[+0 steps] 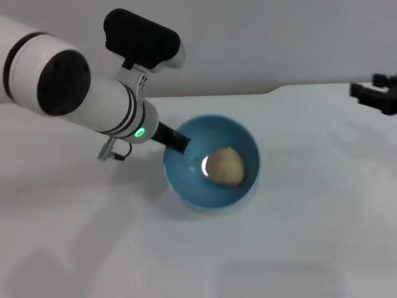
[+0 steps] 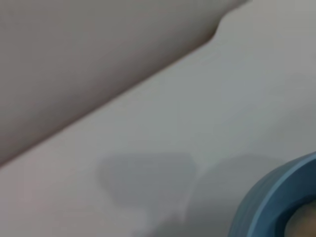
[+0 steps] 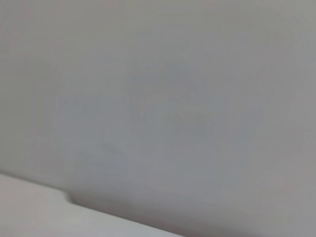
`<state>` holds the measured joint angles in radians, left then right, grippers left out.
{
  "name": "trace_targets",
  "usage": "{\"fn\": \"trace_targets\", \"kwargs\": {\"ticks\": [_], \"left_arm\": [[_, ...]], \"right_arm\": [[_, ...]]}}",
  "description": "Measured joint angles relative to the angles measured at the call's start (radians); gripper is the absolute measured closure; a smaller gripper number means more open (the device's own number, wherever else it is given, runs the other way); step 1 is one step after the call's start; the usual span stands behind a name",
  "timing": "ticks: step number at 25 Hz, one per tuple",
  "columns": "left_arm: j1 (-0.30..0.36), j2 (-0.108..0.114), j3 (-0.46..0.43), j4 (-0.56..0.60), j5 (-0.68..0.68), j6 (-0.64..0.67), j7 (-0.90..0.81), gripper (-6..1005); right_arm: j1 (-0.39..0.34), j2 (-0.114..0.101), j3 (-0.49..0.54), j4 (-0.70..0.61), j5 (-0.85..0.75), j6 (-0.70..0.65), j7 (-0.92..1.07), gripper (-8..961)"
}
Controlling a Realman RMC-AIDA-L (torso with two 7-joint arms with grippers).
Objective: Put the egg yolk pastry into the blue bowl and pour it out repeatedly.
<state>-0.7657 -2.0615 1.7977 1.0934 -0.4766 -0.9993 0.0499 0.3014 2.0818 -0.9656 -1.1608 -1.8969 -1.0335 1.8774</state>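
The blue bowl (image 1: 211, 162) sits at the middle of the white table with the egg yolk pastry (image 1: 225, 167) lying inside it, right of the bowl's centre. My left gripper (image 1: 175, 139) is at the bowl's left rim. One black finger reaches over the rim into the bowl, and the gripper is shut on that rim. In the left wrist view a piece of the blue bowl's rim (image 2: 269, 205) shows in a corner, with a sliver of the pastry (image 2: 303, 223) behind it. My right gripper (image 1: 377, 93) is moving, far to the right, above the table's back edge.
The white table (image 1: 298, 236) ends at a back edge (image 1: 248, 94) with a small notch, and a grey wall stands beyond it. The right wrist view shows only that wall and a strip of the table.
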Motion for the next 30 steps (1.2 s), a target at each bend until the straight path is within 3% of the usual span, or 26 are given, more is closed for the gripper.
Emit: {"fn": "trace_targets", "kwargs": {"ticks": [4,12,20,24,27,30], "left_arm": [[0.062,-0.002,0.015,0.0,-0.001,0.216,0.034,995],[0.199,-0.004,0.086,0.032,-0.008,0.585,0.03,995],[0.376,-0.004,0.366,-0.029,0.015,1.279,0.034,996],[0.384,-0.011,0.537,-0.217,0.026,1.735,0.051,996],[0.363,-0.016,0.619,-0.32,0.02,1.906,0.099,996],[0.352,-0.017,0.647,-0.345,0.016,1.946,0.12,998]], "right_arm": [[-0.035,0.006,-0.037,0.094,0.006,0.154,-0.072,402],[-0.05,0.003,-0.14,0.189,0.021,0.32,-0.08,401],[-0.053,-0.002,-0.13,0.222,0.082,0.34,-0.08,402],[-0.055,-0.002,-0.129,0.222,0.082,0.341,-0.081,402],[-0.054,-0.002,-0.131,0.217,0.082,0.341,-0.081,402],[-0.052,-0.002,-0.132,0.216,0.082,0.341,-0.081,402]]}}
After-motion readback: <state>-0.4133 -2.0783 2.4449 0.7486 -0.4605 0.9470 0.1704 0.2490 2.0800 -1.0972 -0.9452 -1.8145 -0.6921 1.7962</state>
